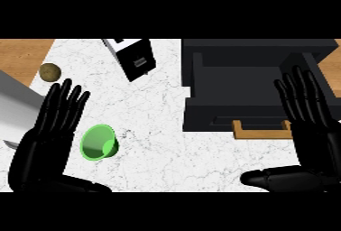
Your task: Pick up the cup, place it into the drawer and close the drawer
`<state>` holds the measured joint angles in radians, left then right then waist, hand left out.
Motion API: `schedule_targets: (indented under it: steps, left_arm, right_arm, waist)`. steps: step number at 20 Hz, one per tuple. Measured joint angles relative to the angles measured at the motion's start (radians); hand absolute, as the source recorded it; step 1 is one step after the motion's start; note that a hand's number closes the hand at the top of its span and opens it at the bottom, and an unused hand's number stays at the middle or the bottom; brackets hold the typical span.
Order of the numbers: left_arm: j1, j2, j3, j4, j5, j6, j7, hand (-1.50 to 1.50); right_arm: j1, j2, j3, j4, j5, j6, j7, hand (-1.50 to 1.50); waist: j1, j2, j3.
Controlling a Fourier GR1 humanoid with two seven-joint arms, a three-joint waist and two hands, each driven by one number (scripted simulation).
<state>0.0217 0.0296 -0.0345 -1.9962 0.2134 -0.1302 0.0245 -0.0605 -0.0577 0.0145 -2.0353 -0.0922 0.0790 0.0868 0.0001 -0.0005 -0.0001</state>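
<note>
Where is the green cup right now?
In the head view the green cup stands upright on the counter's left part, just right of the left hand, well left of the open drawer.

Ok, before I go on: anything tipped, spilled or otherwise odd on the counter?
The green plastic cup stands upright on the white marble counter, mouth up. No spill shows. The black drawer is open. Nothing else stands out.
</note>
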Motion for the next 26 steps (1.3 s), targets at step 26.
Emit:
schedule_targets:
  steps: [26]
  left_arm:
    - [0.088,0.043,0.125,0.320,-0.055,-0.062,-0.212,-1.50]
  right_arm:
    - [-0.051,-0.030,-0.063,0.002,-0.044,0.025,0.047,-1.50]
  waist:
    - [0.000,0.000,0.000]
